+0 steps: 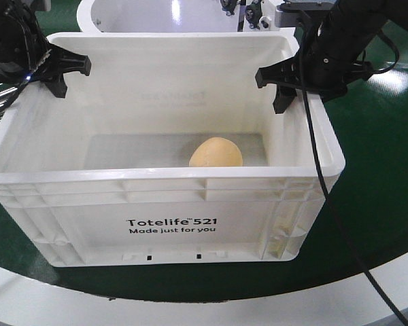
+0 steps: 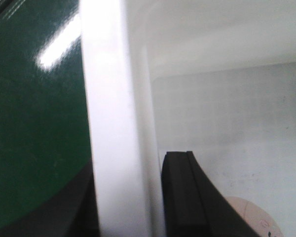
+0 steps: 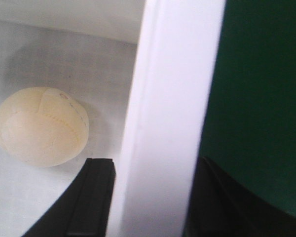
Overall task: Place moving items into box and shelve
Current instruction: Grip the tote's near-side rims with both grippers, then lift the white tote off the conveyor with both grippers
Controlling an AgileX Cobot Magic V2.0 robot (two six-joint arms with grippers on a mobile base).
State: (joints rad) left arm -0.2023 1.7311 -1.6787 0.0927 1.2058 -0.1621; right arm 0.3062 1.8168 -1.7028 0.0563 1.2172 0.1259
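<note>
Arms flank the box (image 1: 88, 217) in the front view: left gripper (image 1: 62, 73) pinches its 9 o'clock rim, right gripper (image 1: 277, 85) its 3 o'clock rim. A smooth, pale yellow lump (image 1: 216, 153) lies inside, toward 5 o'clock. Left wrist: black fingers (image 2: 187, 197) straddle the rim. Right wrist: same clasp, lump at 9 o'clock.

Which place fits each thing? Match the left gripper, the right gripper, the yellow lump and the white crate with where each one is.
Things:
1. left gripper
2. right gripper
3. yellow lump
4. white crate

Places:
A. lying on the crate's floor
B. standing on the green surface
C. clamped on the crate's right wall
D. clamped on the crate's left wall

Pairs: 1-D, 2-C, 3-A, 4-B
</note>
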